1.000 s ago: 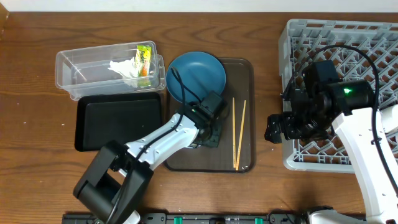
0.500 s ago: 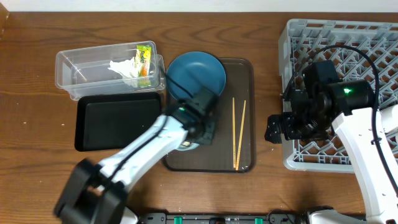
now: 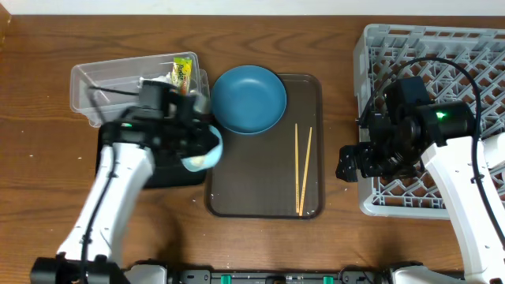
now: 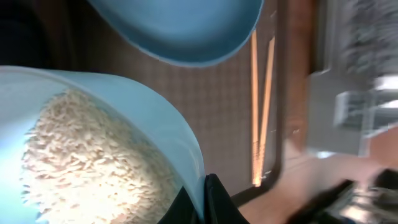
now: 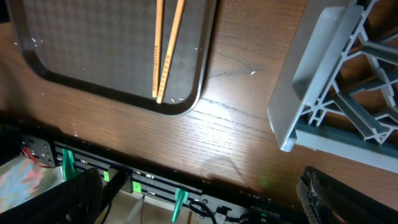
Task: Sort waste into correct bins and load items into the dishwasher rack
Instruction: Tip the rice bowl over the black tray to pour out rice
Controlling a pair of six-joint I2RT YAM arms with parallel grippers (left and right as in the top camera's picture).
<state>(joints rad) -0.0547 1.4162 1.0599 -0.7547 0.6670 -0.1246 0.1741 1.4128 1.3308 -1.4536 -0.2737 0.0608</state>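
My left gripper (image 3: 201,150) is shut on the rim of the light blue bowl (image 3: 197,158), held above the right end of the black tray (image 3: 173,175). The left wrist view shows the gripper (image 4: 205,199) on the bowl's rim (image 4: 180,143), with rice (image 4: 81,168) inside. The blue bowl-plate (image 3: 248,99) and two chopsticks (image 3: 302,170) lie on the brown tray (image 3: 268,189). The clear tub (image 3: 102,83) holds the snack wrapper (image 3: 184,71) and tissue (image 3: 158,80). My right gripper (image 3: 351,162) is open and empty beside the grey rack (image 3: 442,47). The cups are out of view.
The right wrist view shows the chopsticks (image 5: 166,50), the brown tray's corner (image 5: 93,43), bare wooden table and the rack's corner (image 5: 336,81). The right gripper (image 5: 205,199) hangs at the rack's left edge. The plate (image 4: 180,25) overlaps the tray's back left corner.
My left gripper has lifted the bowl of rice off the brown tray and swung it left over the black tray. The right arm has not moved.
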